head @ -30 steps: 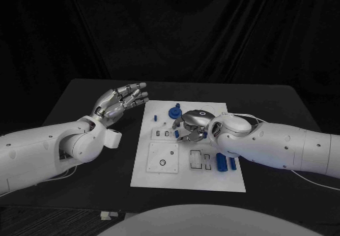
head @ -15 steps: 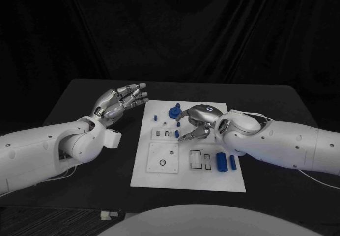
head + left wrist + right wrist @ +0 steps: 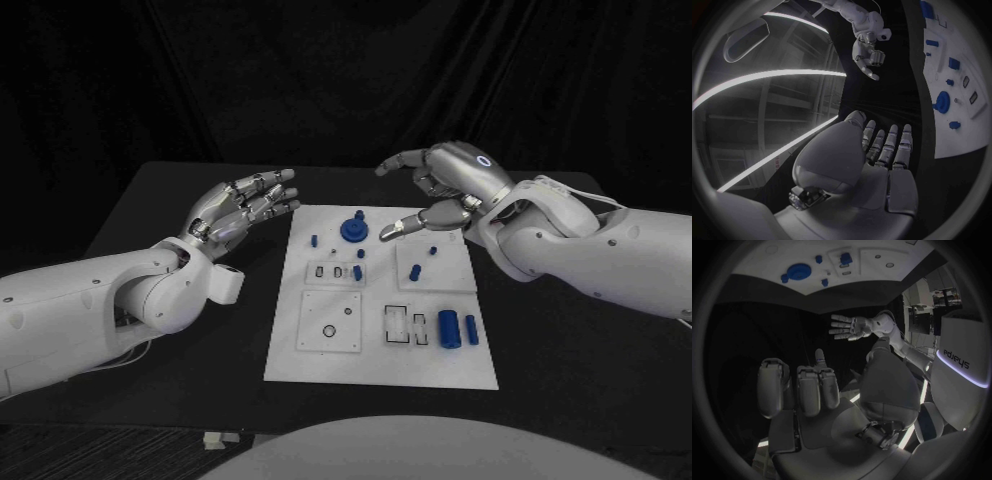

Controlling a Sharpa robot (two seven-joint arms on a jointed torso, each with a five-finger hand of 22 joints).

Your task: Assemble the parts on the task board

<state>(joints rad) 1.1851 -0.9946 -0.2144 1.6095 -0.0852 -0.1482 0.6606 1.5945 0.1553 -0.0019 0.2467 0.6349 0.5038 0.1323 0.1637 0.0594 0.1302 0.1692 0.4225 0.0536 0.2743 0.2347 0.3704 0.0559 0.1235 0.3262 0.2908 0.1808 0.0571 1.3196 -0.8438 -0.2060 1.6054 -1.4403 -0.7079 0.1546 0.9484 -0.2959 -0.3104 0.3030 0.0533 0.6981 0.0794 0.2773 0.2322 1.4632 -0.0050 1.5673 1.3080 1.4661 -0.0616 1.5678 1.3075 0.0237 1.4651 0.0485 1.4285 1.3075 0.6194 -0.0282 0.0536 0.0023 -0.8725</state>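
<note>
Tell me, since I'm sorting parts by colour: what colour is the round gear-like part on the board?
Blue; the gear shows best in the head view.

A black table point(image 3: 173, 190) lies under and around both hands. A dark curtain point(image 3: 346, 80) hangs behind them, beyond the table's far edge, its folds falling straight down.

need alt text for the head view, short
Two white robot arms hold their hands above a black table, left hand beside and right hand over the far end of a white task board carrying small blue parts. Both hands are empty, fingers apart.
</note>
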